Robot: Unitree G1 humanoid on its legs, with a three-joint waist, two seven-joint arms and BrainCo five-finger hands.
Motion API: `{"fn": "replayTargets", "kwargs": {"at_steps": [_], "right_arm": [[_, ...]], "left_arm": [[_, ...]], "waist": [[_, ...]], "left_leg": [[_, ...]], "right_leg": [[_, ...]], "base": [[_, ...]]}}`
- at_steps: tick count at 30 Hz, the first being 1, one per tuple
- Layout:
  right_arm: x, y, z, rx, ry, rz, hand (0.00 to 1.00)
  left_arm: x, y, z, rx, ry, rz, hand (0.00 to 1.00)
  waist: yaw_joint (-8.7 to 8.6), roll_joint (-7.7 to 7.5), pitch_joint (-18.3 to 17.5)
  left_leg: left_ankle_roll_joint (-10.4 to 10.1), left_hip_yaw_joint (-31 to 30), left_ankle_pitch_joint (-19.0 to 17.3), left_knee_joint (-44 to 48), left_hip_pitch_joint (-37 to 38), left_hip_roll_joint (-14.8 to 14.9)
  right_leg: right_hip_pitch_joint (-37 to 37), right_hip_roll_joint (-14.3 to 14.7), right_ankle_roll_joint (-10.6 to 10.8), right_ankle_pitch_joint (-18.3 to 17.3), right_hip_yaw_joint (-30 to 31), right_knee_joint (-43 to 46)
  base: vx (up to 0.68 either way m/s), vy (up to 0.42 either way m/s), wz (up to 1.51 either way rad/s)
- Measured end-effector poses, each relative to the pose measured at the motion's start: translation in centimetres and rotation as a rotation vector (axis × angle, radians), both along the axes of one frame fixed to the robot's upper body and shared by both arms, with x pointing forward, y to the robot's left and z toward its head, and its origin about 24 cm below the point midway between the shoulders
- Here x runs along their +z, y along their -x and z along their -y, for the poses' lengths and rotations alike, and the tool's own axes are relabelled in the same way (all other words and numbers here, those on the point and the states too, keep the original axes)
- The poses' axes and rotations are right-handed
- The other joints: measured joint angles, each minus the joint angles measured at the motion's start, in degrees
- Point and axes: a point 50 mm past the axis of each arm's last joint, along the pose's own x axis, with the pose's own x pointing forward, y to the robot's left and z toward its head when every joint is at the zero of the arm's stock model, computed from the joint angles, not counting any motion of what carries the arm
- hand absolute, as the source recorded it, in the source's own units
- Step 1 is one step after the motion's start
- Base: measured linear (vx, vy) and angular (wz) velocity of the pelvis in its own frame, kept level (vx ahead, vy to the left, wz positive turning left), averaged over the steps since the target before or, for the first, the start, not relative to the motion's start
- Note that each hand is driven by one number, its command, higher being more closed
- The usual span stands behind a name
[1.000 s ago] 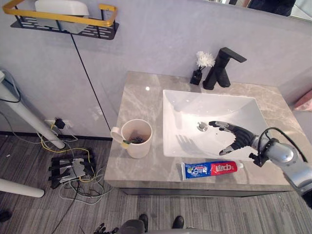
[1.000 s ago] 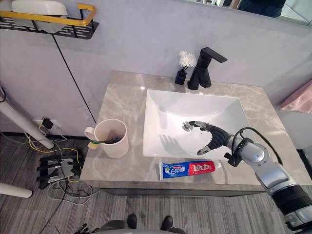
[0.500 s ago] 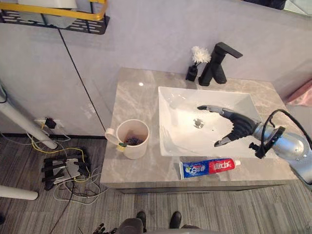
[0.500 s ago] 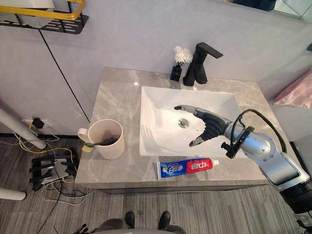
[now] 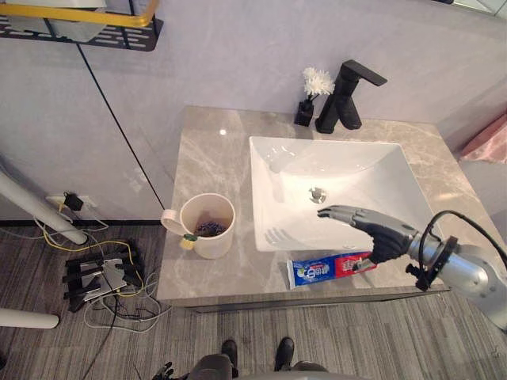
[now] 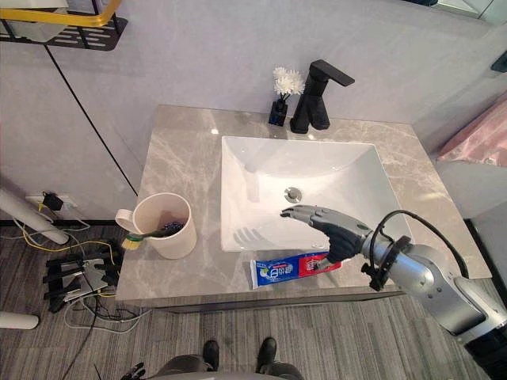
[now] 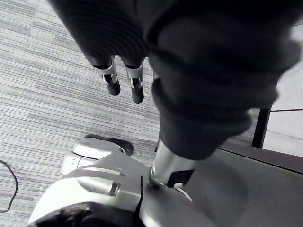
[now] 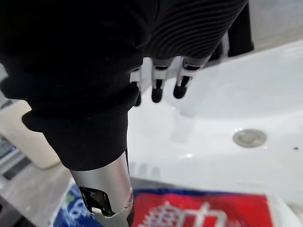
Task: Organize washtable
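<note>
Grey marble tabletop (image 5: pixel 214 158), white sink (image 5: pixel 348 170) sunk in its right part. Red-and-blue toothpaste tube (image 5: pixel 317 271) flat along the front strip, just before the sink's front rim. Right robot hand (image 5: pixel 380 233) spread open low over the tube's red end, fingers straight and reaching across the rim over the basin, thumb down toward the tube; nothing gripped, contact with the tube impossible to tell. Beige cup (image 5: pixel 207 229) upright left of the sink, toothbrush (image 5: pixel 190 238) leaning inside, over its rim. Black faucet (image 5: pixel 345 95) and small black vase of white flowers (image 5: pixel 305 112) at the back edge, just beside each other. Left robot hand (image 7: pixel 123 80) over grey floor, fingers straight and loose, holding nothing.
</note>
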Motion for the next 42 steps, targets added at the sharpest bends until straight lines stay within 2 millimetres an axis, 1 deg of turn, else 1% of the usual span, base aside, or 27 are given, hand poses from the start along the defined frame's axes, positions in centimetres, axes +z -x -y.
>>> {"fn": "replayTargets", "kwargs": {"at_steps": [1, 4, 8, 13, 22, 26, 32, 35, 38, 42], "right_arm": [[-0.2, 0.0, 0.2, -0.004, 0.014, -0.002, 0.00], [-1.3, 0.2, 1.7, -0.062, 0.072, -0.025, 0.00], [-1.5, 0.0, 3.0, -0.111, 0.106, -0.025, 0.00], [-1.8, -0.3, 4.0, -0.158, 0.118, -0.037, 0.00], [-1.5, -0.5, 3.9, -0.158, 0.105, -0.029, 0.00], [-1.0, -0.8, 3.8, -0.157, 0.079, -0.020, 0.00], [-0.7, -1.0, 3.7, -0.154, 0.060, -0.018, 0.00], [-0.8, -0.9, 3.5, -0.149, 0.042, -0.028, 0.00], [-0.8, -0.9, 3.5, -0.145, 0.044, -0.032, 0.00], [-1.1, -0.5, 2.6, -0.101, 0.026, -0.063, 0.00]], "left_arm": [[0.0, 0.0, 0.0, 0.004, -0.002, -0.001, 0.00], [-0.1, 0.1, 0.2, 0.004, 0.000, -0.007, 0.00], [-0.1, 0.1, 0.4, -0.010, 0.003, -0.011, 0.00], [-0.2, 0.1, 0.5, 0.001, 0.011, -0.010, 0.00], [-0.1, 0.0, 0.4, 0.007, 0.011, -0.001, 0.00], [0.0, -0.1, 0.2, 0.011, 0.009, 0.004, 0.00], [0.1, -0.1, -0.2, 0.017, 0.002, 0.008, 0.00], [0.2, -0.2, -0.4, 0.014, -0.006, 0.023, 0.00], [0.3, -0.5, -0.5, 0.012, -0.008, 0.034, 0.00], [0.3, -0.6, -0.6, 0.011, -0.011, 0.041, 0.00]], "waist": [[0.01, 0.05, 0.01], [0.00, 0.63, 0.18], [-0.01, 1.29, 0.23], [0.05, 1.52, 0.33], [0.07, 1.00, 1.93], [0.07, 0.32, 2.77], [0.27, -0.78, 3.67], [0.69, -1.38, 4.04], [1.62, -1.75, 4.23], [1.76, -2.13, 4.46]], "left_leg": [[0.02, 0.14, 0.02, -0.05, -0.07, 0.00], [0.00, 0.05, 0.06, -0.01, -0.07, -0.11], [0.00, -0.38, 0.06, 0.06, -0.42, -0.33], [0.01, -0.71, 0.06, 0.71, -1.48, -0.63], [0.03, -0.89, 0.08, 0.71, -1.86, -0.93], [0.53, -1.01, 0.39, 0.68, -2.69, -0.90], [0.54, -1.53, 0.40, 0.68, -2.67, -0.93], [0.55, -1.60, 0.41, 0.68, -2.66, -0.94], [0.63, -1.62, 0.46, 0.68, -2.65, -0.94], [0.59, -1.88, 0.57, 0.61, -2.66, -0.97]], "right_leg": [[-0.08, 0.00, 0.03, 0.05, 0.18, -0.01], [-0.13, 0.29, 0.16, 0.25, 0.20, -0.30], [-0.45, 0.28, 0.40, 0.46, 0.14, -0.52], [-1.03, 0.09, 0.43, 1.02, -0.04, -0.93], [-1.27, -0.20, 0.59, 1.37, -0.10, -0.92], [-2.05, -0.12, 0.57, 1.39, -0.20, -0.94], [-1.84, -0.09, 0.57, 1.39, -0.82, -1.05], [-1.80, -0.10, 0.56, 1.39, -0.92, -1.05], [-1.79, -0.10, 0.56, 1.39, -0.93, -1.04], [-1.70, -0.14, 0.56, 1.39, -1.07, -0.97]], "base": [[0.01, 0.009, -0.08], [0.00, 0.001, -0.01], [0.00, -0.002, 0.01], [-0.01, 0.007, 0.01], [0.00, 0.003, 0.00], [0.01, 0.001, 0.01], [0.03, 0.007, 0.04], [0.00, 0.000, 0.00], [0.00, 0.002, 0.01], [0.00, 0.002, 0.02]]}}
